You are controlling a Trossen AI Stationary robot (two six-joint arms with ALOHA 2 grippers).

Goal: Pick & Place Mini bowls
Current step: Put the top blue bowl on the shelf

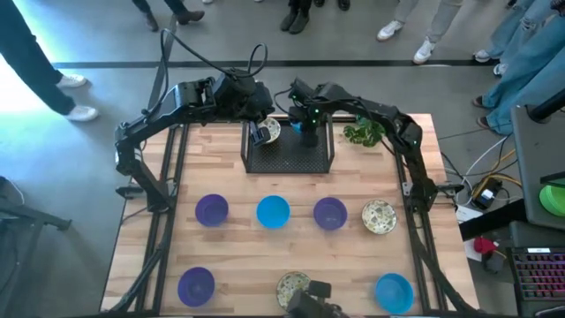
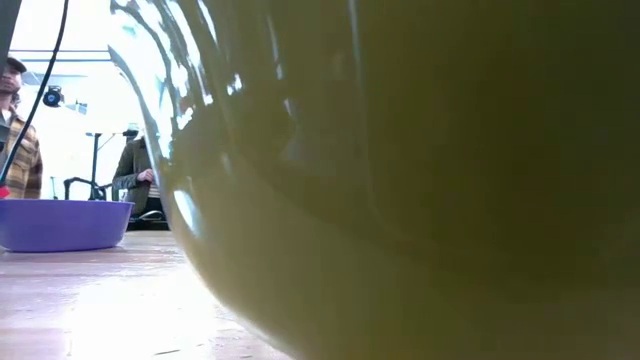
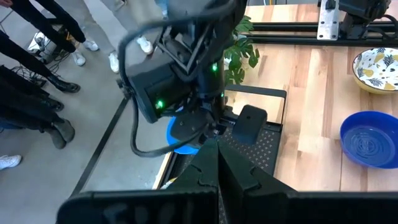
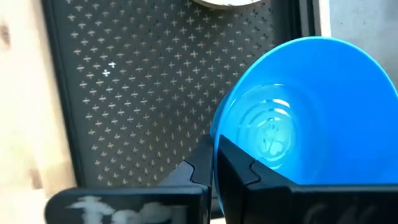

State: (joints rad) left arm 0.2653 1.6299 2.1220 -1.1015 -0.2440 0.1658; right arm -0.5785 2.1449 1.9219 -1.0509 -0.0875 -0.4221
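R gripper (image 4: 214, 165) clamps blue bowl (image 4: 311, 112) rim over tray (image 4: 137, 93); L gripper (image 3: 217, 163) closed.

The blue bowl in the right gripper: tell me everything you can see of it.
The blue bowl is bright blue and glossy, plastic by its look, with faint rings moulded in its floor. The right gripper pinches its rim between dark fingers, holding it tilted over the black mesh tray at the table's far edge.
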